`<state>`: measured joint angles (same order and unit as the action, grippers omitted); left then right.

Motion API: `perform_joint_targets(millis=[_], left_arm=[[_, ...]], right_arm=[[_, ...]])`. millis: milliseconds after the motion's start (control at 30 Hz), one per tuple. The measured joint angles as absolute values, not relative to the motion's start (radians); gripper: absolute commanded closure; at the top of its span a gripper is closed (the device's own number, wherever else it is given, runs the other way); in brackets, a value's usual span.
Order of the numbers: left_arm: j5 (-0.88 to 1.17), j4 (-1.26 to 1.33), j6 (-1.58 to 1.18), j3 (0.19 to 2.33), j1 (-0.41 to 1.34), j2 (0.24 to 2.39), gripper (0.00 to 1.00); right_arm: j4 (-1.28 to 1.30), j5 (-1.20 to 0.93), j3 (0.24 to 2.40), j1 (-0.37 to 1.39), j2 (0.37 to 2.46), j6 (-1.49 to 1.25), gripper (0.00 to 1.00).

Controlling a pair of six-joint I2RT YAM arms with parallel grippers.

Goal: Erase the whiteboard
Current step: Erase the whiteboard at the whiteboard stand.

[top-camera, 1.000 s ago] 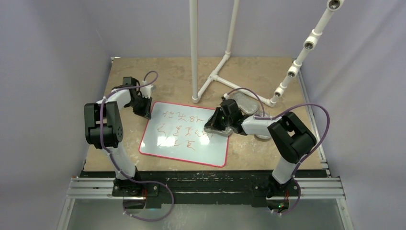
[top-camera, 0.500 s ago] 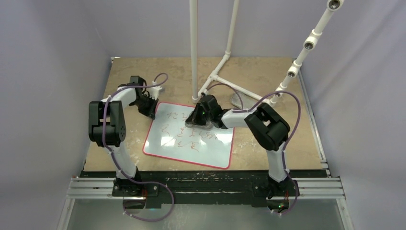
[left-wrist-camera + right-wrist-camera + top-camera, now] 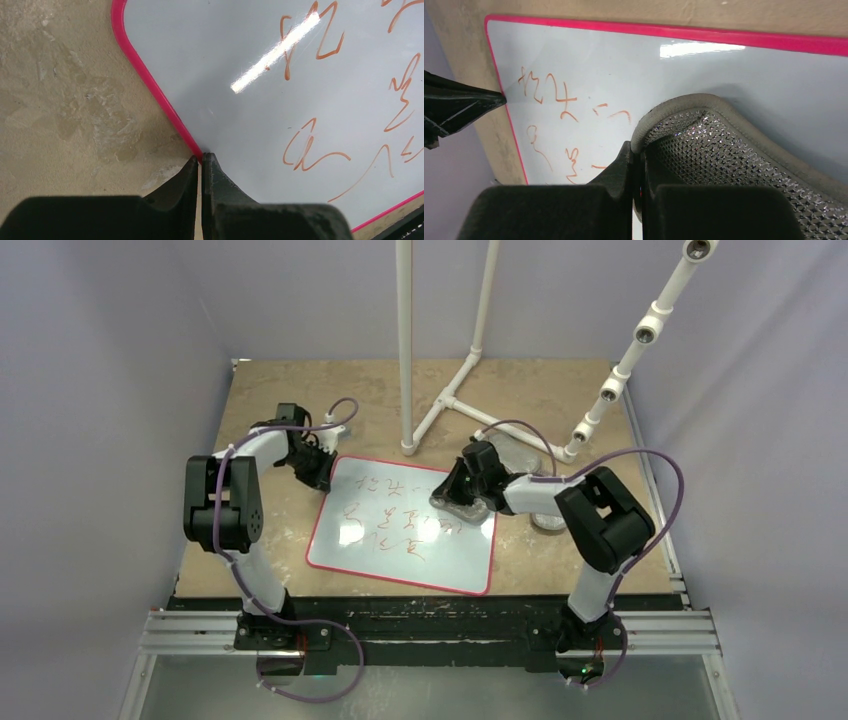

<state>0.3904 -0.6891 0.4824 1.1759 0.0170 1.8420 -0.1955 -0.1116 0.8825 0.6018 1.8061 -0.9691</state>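
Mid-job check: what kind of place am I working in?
Probably a lab test cell: plain lilac walls enclose a tan stone-patterned tabletop, a white plastic pipe frame stands at the back, and aluminium rails edge the front.

The whiteboard [image 3: 225, 125] is cut off at the top and right edges in the left wrist view. The silvery pad [image 3: 734, 160] is cut off lower right and covers the board beneath. The scribbles [image 3: 392, 512] are illegible.

Overhead view from behind, two close wrist views, whiteboard [image 3: 450, 560] shared
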Motion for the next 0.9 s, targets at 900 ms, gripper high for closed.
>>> perform_joint_targets(millis=[900], left_arm=[[0.321,-0.628,0.419,1.142,0.033,1.818,1.00]], right_arm=[[-0.025,-0.167,0.839,0.426,1.695,-0.791,1.00]])
